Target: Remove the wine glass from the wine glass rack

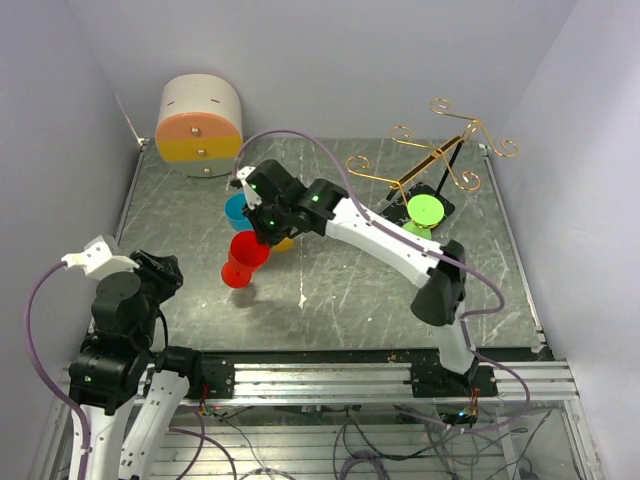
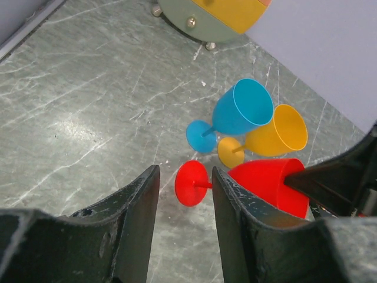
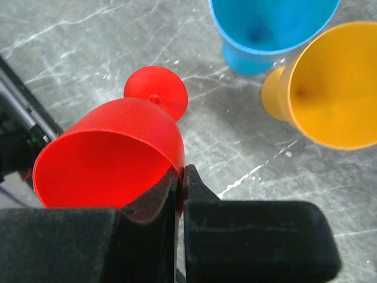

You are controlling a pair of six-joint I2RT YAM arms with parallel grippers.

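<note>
My right gripper is shut on the rim of a red wine glass, one finger inside the bowl and one outside. The red glass is tilted, its foot near the table. A blue wine glass and an orange wine glass stand just behind it. The gold wire wine glass rack stands at the back right on its black base, with a green wine glass still on it. My left gripper is open and empty at the near left, its fingers framing the red foot from afar.
A round white, orange and yellow drawer box stands at the back left. Purple walls close in the grey marbled table on three sides. A metal rail runs along the front edge.
</note>
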